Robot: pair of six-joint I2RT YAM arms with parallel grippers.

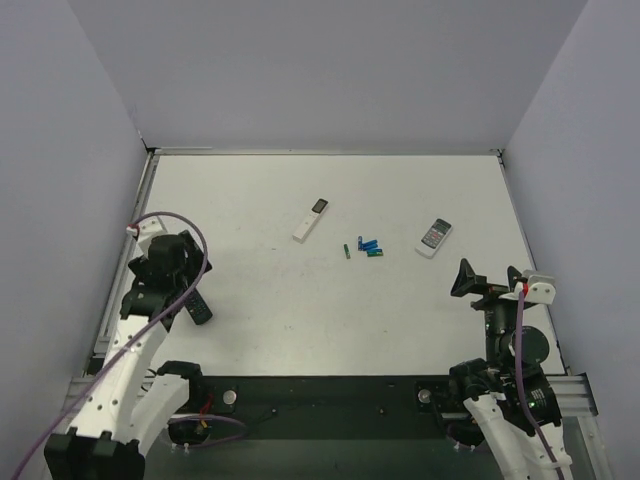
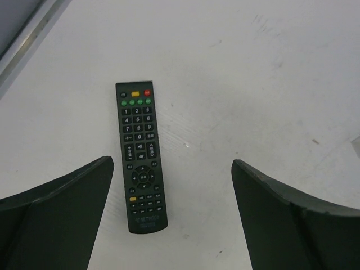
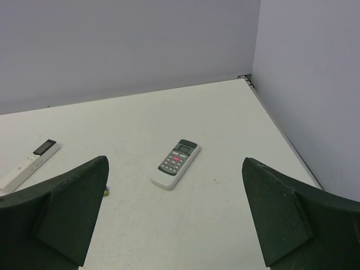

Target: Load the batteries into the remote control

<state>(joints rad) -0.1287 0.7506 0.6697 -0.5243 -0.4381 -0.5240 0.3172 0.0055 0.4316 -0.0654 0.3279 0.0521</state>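
Left gripper [image 2: 172, 162] hangs wide open above the remote control [image 2: 140, 157], seemingly poised to grasp; right gripper [image 1: 490, 282] idles open. Next: descend squarely, close

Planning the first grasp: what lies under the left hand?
The black remote lies there, buttons up on the table, untouched. The top view shows only its end past the arm; its underside is hidden.

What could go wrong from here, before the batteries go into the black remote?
1. The green batteries lie close beside blue cells; a wrong cell may be picked.
2. The black remote lies buttons up below the open left end effector, so its battery cover is likely underneath, and turning it could slip.
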